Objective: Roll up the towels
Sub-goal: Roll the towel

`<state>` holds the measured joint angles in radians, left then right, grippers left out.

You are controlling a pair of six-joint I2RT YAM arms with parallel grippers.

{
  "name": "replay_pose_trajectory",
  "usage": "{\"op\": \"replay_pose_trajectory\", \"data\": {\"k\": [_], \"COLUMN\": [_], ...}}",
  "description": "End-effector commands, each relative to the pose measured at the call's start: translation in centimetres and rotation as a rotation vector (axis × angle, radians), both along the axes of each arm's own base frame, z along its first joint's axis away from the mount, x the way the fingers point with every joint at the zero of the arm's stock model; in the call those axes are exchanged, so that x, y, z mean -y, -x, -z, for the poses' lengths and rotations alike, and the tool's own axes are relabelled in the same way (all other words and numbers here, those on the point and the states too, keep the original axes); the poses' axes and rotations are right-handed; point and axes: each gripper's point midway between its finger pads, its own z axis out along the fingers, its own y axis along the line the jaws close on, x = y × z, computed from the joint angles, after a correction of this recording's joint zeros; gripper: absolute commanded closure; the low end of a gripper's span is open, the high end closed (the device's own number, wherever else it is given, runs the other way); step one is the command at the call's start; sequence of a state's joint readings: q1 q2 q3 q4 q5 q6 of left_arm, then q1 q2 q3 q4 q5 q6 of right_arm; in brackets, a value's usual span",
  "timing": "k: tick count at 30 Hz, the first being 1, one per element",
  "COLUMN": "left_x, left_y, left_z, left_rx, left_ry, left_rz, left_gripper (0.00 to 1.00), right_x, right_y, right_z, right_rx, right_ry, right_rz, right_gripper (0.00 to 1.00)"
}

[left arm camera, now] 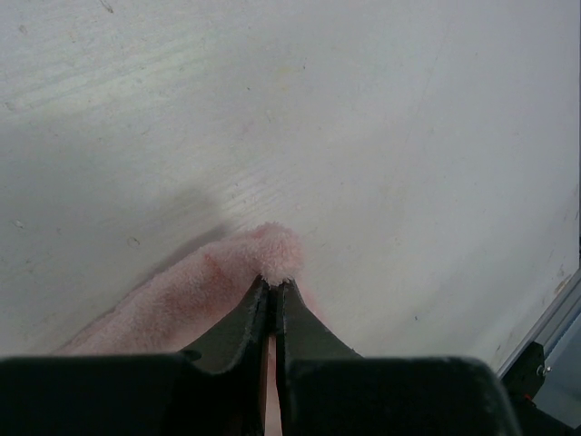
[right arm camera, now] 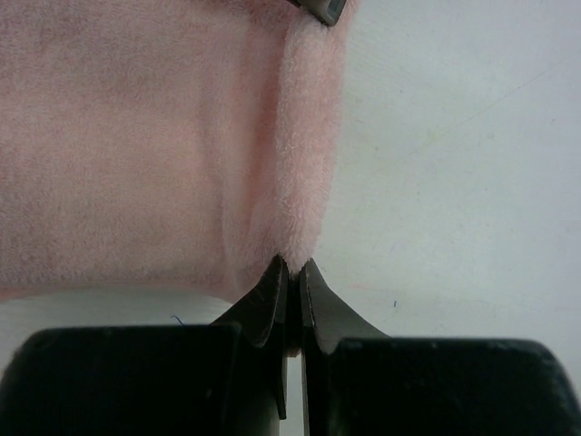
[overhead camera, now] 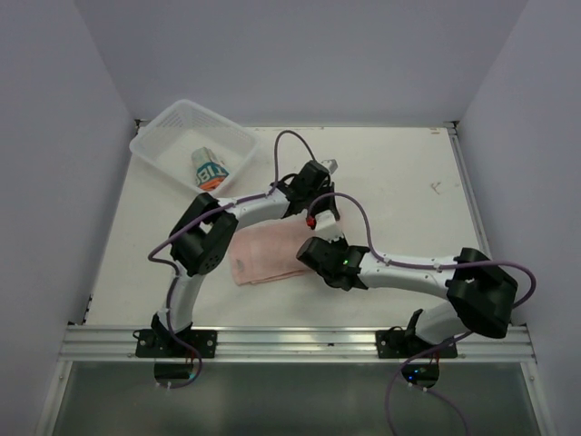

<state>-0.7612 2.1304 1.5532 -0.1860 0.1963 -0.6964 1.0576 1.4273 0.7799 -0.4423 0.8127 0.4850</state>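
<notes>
We see the white desk (overhead camera: 399,200) carrying a white mesh basket (overhead camera: 156,143) at its far left and the pink towel (overhead camera: 265,256) lying flat near the middle, between the two arms. The printed towel (overhead camera: 210,169) sits inside the basket; it looks bundled up, though from above we cannot be sure it is properly rolled. On the pink towel, the right-hand edge is raised into a soft ridge. The left hand (left arm camera: 273,283) pinches the far end of that ridge, its jaws closed down to a sliver with pink fabric between the tips. The right hand (right arm camera: 292,265) pinches the near end in the same way. We judge this to be the start of rolling the pink towel from its right edge. The next move calls for both hands to carry the edge over leftward together, level and at one pace, so the roll stays straight.
</notes>
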Motion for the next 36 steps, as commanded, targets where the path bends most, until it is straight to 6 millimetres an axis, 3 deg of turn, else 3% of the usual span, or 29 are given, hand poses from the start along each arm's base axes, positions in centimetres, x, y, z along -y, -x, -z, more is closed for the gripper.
{"op": "replay_pose_trajectory", "data": {"k": [1,10,27,36], "left_x": [-0.5,-2.5,-5.3,-6.6], "left_y": [-3.1,-3.1,-2.8,-2.5], "left_z": [-4.4,-4.8,0.1,1.4], "left_rx": [0.146,0.172,0.148,0.149], "left_ry": [0.078,0.069,-0.064,-0.105], "left_rz": [-0.052,-0.074,-0.098,-0.117], "left_gripper": [1.00,1.00,1.00,1.00], "right_x": [-0.1,-2.1,-4.5,-4.3], "right_y": [0.1,0.7,0.7,0.8], "right_z": [-0.6,0.8,3.4,5.0], "right_rx": [0.014,-0.008,-0.044,-0.084], "right_ry": [0.070,0.086,-0.036,-0.109], "right_rz": [0.002,-0.050,-0.049,-0.022], "right_gripper": [1.00,1.00,1.00,1.00]}}
